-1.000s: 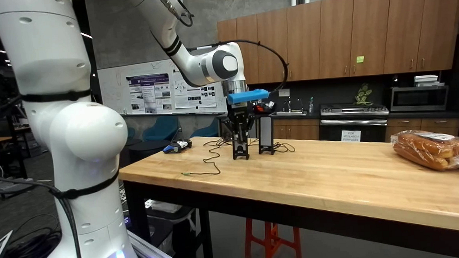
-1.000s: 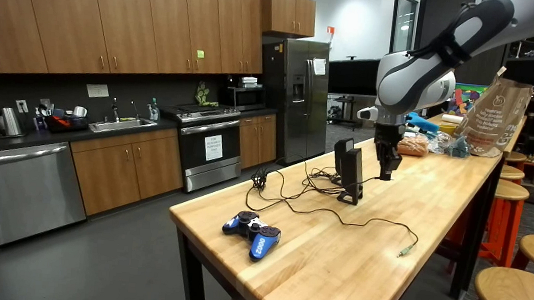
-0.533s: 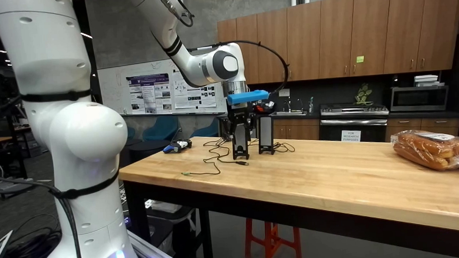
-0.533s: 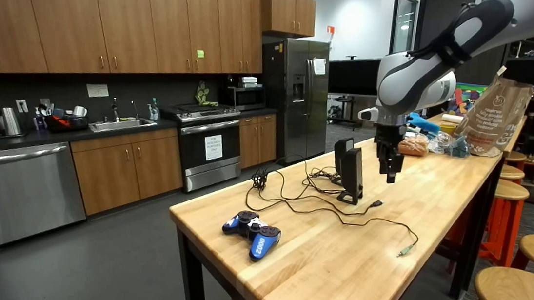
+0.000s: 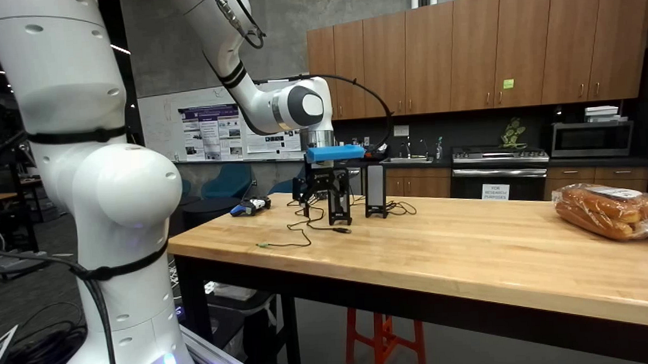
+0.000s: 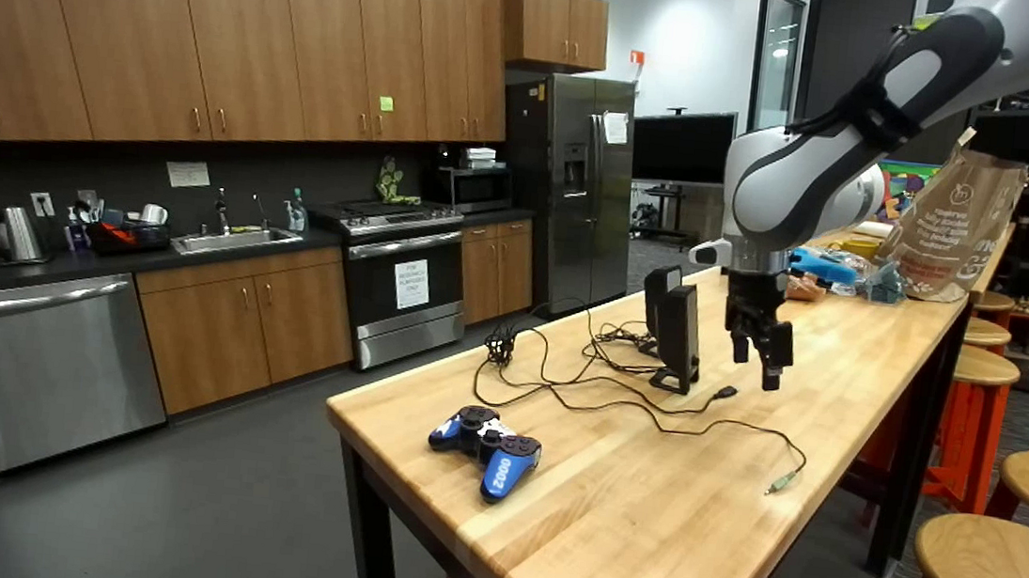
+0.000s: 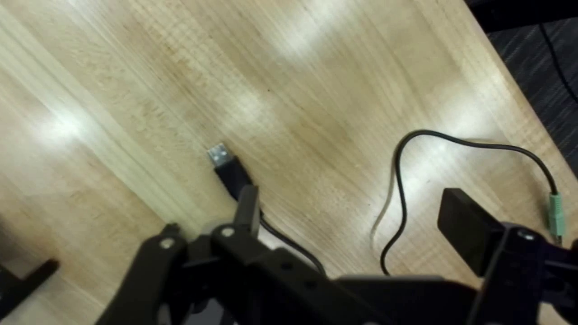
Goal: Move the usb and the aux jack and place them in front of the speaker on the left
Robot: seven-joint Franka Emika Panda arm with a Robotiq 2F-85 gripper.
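Note:
The black usb plug (image 7: 230, 171) with its metal tip lies on the table in front of the left speaker (image 5: 339, 206), a tall black box standing upright. Nearer the table's edge rests the green aux jack (image 7: 556, 214), at the end of its own thin black cord; both plugs show in both exterior views. My gripper (image 7: 356, 216) hovers above the table with jaws wide apart and nothing between them. In the wrist view one of its fingers (image 7: 247, 205) overlaps the rear of the usb plug; the opposite finger stands near the aux jack. In an exterior view the gripper (image 5: 320, 201) partly covers the left speaker.
A matching speaker (image 5: 376, 190) stands to the right of the left one. Tangled black cords (image 6: 602, 364) spread behind and beside the pair. A blue game controller (image 6: 490, 447) lies by the table's end. Bagged bread (image 5: 612, 210) sits farther along the table (image 5: 469, 247).
The gripper held the usb plug a second ago; it let go, and the plug dropped onto the table. Its jaws have since spread wide, and the arm has moved lower and toward the aux jack.

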